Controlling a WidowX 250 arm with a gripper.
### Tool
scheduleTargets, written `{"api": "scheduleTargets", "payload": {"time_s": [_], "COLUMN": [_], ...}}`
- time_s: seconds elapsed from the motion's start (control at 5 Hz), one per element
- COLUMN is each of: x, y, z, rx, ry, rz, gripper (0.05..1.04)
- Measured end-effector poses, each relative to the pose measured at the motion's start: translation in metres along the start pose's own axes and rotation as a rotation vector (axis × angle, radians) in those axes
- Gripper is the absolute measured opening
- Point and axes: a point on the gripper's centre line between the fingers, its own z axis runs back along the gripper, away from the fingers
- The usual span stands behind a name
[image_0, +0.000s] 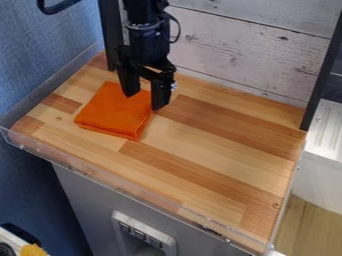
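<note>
My gripper (143, 101) hangs from the top edge over the left back part of the wooden surface, pointing down. It is open, its two fingers apart, with nothing seen gripped between them. Below it lies an orange folded cloth (117, 113), flat on the wood. The left finger stands over the cloth's back part and the right finger is at its right edge; whether they touch the cloth I cannot tell. The gripper hides part of the cloth's back right corner.
The wooden tabletop (220, 150) has a clear plastic lip (143, 191) along its front edge. Whitewashed boards (247, 55) stand behind it, with a black post (324, 70) at the right back corner and another beside the arm. A blue wall rises at left.
</note>
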Motion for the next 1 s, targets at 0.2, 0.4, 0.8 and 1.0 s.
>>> {"api": "scheduleTargets", "payload": {"time_s": [0.2, 0.4, 0.8, 1.0], "x": [-0.002, -0.004, -0.009, -0.008], "y": [0.013, 0.024, 0.04, 0.045], "z": [0.001, 0.001, -0.008, -0.017], "rx": [0.01, 0.012, 0.012, 0.01], "ry": [-0.019, -0.03, -0.036, -0.032], "rz": [-0.046, -0.086, -0.133, -0.152], "gripper": [0.997, 0.999, 0.664, 0.367]}}
